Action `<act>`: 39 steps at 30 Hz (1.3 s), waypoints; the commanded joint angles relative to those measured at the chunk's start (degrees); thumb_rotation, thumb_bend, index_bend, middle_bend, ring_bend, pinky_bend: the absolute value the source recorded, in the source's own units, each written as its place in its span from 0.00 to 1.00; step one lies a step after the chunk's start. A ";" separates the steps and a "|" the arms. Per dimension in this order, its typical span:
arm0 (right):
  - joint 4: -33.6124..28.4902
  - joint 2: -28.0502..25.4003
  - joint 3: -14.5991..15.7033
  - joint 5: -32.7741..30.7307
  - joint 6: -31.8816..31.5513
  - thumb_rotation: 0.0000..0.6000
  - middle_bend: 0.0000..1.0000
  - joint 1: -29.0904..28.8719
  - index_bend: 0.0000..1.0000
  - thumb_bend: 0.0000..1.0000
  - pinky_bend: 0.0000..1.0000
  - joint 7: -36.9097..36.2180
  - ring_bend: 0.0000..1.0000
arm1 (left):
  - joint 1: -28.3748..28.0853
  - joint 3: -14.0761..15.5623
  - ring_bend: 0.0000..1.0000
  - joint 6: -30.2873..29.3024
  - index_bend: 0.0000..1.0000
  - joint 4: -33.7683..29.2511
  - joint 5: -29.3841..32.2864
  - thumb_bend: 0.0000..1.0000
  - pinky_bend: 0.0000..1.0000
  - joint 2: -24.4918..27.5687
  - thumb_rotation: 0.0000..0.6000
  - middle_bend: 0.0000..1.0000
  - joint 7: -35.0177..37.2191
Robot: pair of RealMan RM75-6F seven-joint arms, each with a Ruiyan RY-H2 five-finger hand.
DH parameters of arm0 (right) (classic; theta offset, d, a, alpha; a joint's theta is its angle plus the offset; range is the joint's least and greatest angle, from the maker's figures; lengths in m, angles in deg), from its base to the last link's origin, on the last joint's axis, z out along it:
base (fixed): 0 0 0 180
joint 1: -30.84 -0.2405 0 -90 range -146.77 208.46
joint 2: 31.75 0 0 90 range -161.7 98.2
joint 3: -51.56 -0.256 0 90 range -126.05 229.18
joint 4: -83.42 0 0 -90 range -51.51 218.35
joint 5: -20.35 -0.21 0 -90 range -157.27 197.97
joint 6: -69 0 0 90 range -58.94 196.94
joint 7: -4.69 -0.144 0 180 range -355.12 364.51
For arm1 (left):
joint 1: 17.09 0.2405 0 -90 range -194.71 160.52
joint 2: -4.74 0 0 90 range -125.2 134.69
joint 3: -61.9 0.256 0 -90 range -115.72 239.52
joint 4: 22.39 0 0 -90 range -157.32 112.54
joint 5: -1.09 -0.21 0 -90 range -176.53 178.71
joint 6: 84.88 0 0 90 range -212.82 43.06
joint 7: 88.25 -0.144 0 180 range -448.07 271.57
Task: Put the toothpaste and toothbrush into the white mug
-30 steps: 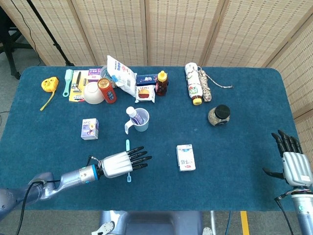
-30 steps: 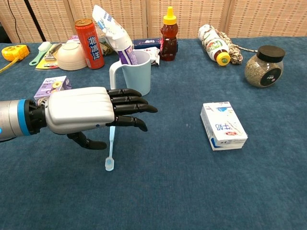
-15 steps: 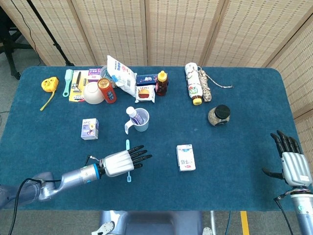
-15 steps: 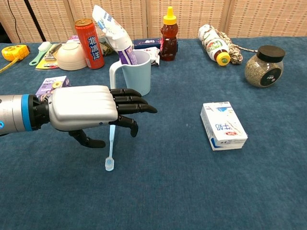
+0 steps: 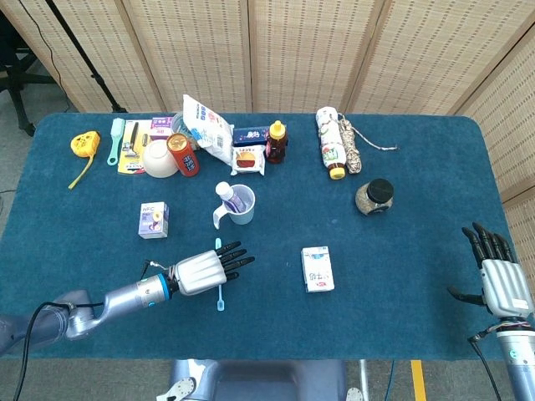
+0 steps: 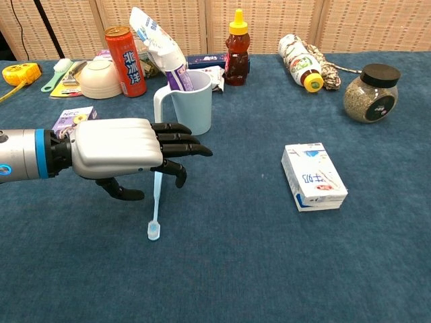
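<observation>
A light blue toothbrush (image 6: 156, 202) lies flat on the blue tablecloth, its head toward the table's front edge; it also shows in the head view (image 5: 221, 294). My left hand (image 6: 121, 151) (image 5: 203, 270) hovers palm down over its handle. The fingers stretch forward, one curls down beside the handle, and the thumb hangs below. The hand grips nothing. The white mug (image 6: 190, 101) (image 5: 241, 205) stands just beyond the hand with the purple-and-white toothpaste (image 6: 178, 77) (image 5: 226, 194) upright in it. My right hand (image 5: 500, 280) waits empty at the table's right edge, fingers apart.
A small white carton (image 6: 313, 176) lies right of the toothbrush. A purple box (image 6: 73, 121) sits beside my left wrist. Along the back stand a red can (image 6: 126, 52), a bowl (image 6: 98, 79), a honey bottle (image 6: 236, 48) and a lidded jar (image 6: 370, 93).
My left hand has drawn slightly back and left over the toothbrush, and one finger has curled down toward the handle. The toothbrush and the right hand have not moved.
</observation>
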 commanded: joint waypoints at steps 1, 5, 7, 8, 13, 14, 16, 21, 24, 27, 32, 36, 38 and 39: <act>0.04 -0.02 -0.02 -0.04 0.03 1.00 0.00 0.01 0.00 0.00 0.00 -0.01 0.00 | 0.04 0.11 0.00 0.60 0.35 0.89 0.11 0.29 0.01 -0.75 1.00 0.00 -0.43; 0.06 -0.02 -0.05 -0.07 0.11 1.00 0.00 -0.01 0.00 0.00 0.00 -0.10 0.00 | 0.23 0.01 0.00 0.60 0.36 1.73 0.32 0.31 0.01 -1.39 1.00 0.00 -0.42; 0.07 -0.03 -0.03 -0.04 0.21 1.00 0.00 -0.03 0.00 0.00 0.00 -0.18 0.00 | 0.30 -0.03 0.00 0.56 0.37 1.99 0.36 0.32 0.01 -1.62 1.00 0.00 -0.51; 0.07 -0.03 -0.01 0.00 0.27 1.00 0.00 -0.05 0.00 0.00 0.00 -0.22 0.00 | 0.32 -0.05 0.00 0.59 0.38 2.07 0.41 0.33 0.01 -1.70 1.00 0.00 -0.54; 0.11 -0.06 -0.03 0.01 0.34 1.00 0.00 -0.07 0.00 0.00 0.00 -0.37 0.00 | 0.40 -0.18 0.00 0.72 0.43 2.57 0.55 0.37 0.01 -2.26 1.00 0.00 -0.96; 0.13 -0.05 -0.04 0.00 0.33 1.00 0.00 -0.07 0.00 0.00 0.00 -0.36 0.00 | 0.43 -0.20 0.00 0.73 0.44 2.67 0.58 0.38 0.01 -2.38 1.00 0.00 -1.08; 0.17 -0.05 -0.05 -0.01 0.33 1.00 0.00 -0.06 0.00 0.00 0.00 -0.33 0.00 | 0.48 -0.20 0.00 0.73 0.45 2.84 0.57 0.39 0.01 -2.60 1.00 0.00 -1.21; 0.17 -0.08 -0.09 -0.05 0.35 1.00 0.00 -0.05 0.00 0.00 0.00 -0.46 0.00 | 0.71 -0.21 0.00 0.69 0.47 3.58 0.69 0.39 0.01 -3.17 1.00 0.00 -1.55; 0.12 -0.13 -0.07 -0.01 0.38 1.00 0.00 -0.04 0.00 0.00 0.00 -0.53 0.00 | 0.91 -0.16 0.00 0.75 0.48 3.99 0.82 0.40 0.01 -3.49 1.00 0.00 -1.76; 0.06 -0.19 -0.03 0.09 0.47 1.00 0.00 -0.07 0.00 0.00 0.00 -0.80 0.00 | 1.13 -0.27 0.00 0.60 0.51 4.37 0.99 0.40 0.01 -3.89 1.00 0.00 -2.02; 0.08 -0.21 0.00 0.23 0.49 1.00 0.00 -0.07 0.00 0.00 0.00 -1.12 0.00 | 1.37 -0.50 0.00 0.49 0.57 4.82 1.30 0.40 0.01 -4.53 1.00 0.00 -2.18; 0.06 -0.29 0.05 0.35 0.65 1.00 0.00 -0.13 0.00 0.00 0.00 -1.50 0.00 | 1.72 -0.69 0.00 0.31 0.62 5.47 1.62 0.40 0.01 -5.18 1.00 0.00 -2.50; 0.10 -0.28 0.06 0.36 0.68 1.00 0.00 -0.14 0.00 0.00 0.00 -1.48 0.00 | 1.82 -0.71 0.00 0.31 0.63 5.55 1.76 0.40 0.01 -5.31 1.00 0.00 -2.37; 0.10 -0.27 0.09 0.39 0.71 1.00 0.00 -0.15 0.00 0.00 0.00 -1.49 0.00 | 1.88 -0.78 0.00 0.19 0.63 5.52 1.83 0.40 0.01 -5.33 1.00 0.00 -2.35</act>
